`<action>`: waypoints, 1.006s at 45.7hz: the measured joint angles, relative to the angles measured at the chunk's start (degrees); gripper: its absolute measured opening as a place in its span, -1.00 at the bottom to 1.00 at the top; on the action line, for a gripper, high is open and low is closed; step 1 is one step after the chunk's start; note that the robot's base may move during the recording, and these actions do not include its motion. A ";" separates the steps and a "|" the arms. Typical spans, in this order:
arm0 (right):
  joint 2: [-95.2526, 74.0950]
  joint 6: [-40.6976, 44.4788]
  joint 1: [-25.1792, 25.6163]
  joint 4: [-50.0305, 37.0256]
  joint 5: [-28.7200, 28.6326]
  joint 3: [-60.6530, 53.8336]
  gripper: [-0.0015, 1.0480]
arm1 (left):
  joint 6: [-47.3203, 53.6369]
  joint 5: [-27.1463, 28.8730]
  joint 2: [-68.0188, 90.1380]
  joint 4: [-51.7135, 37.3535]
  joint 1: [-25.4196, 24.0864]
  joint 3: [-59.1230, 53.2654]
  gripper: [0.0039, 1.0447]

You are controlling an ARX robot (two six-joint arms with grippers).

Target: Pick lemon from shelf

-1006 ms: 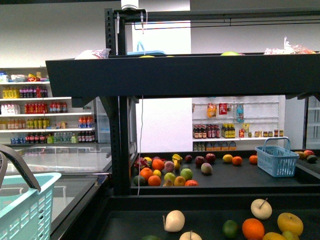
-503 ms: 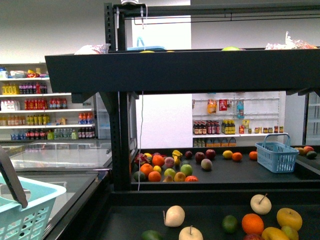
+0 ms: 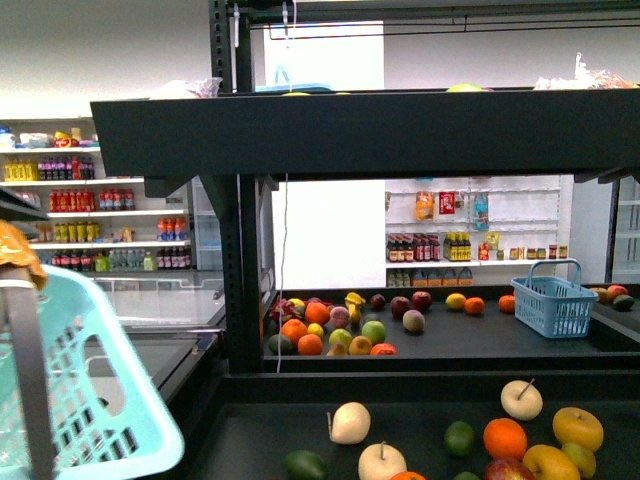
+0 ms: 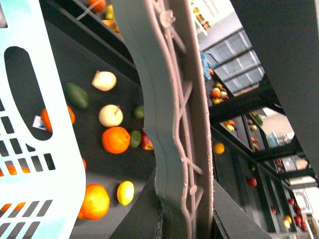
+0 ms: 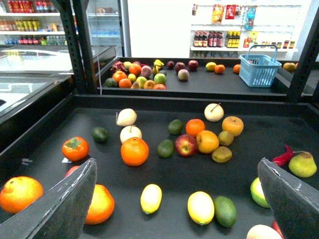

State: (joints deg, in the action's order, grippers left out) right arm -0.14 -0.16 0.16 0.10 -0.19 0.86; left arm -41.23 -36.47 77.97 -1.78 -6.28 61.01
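The basket (image 3: 90,400) is what has changed. Over the last second it has swung up, and it now fills the lower left of the front view at a tilt. The view itself has dipped, so more of the near tray's fruit shows. We read this as the robot settling in at the shelf (image 5: 45,139), with the pick itself not begun.

In the left wrist view, the left gripper (image 4: 184,221) looks clamped on the basket's grey handle, with a dark finger on either side. The right gripper (image 5: 177,167) hangs over the near tray with its fingers wide apart and nothing between them. Just beyond it the lemon (image 5: 151,198) lies loose on the tray, near a second yellow oval (image 5: 201,207). We cannot tell which of the 2 is the truer lemon.

The front view cuts both off at its lower edge, and the basket hides the tray's left part. An orange blur (image 3: 15,255) above the basket is unreadable. Further back, the fruit pile (image 3: 330,335) and the blue basket (image 3: 553,305) are too small for us to sort. The top tray's front wall hides its contents, apart from a few tops.
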 joint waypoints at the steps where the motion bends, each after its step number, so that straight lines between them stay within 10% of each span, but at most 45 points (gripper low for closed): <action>1: 0.00 0.00 0.00 0.00 0.00 0.00 0.85 | 0.46 -0.07 0.02 -0.55 1.42 -0.07 -0.80; 19: 0.00 0.00 0.00 0.00 0.02 0.00 0.85 | 4.66 1.51 8.94 -7.23 19.04 -1.33 -0.80; 46: 0.00 0.00 0.00 0.00 0.02 -0.02 0.85 | 5.11 -1.05 15.26 -13.86 27.50 0.00 -0.80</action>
State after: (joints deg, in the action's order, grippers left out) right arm -0.14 -0.16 0.16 0.10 -0.16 0.84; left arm -36.12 -37.52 93.23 -15.64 21.21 61.01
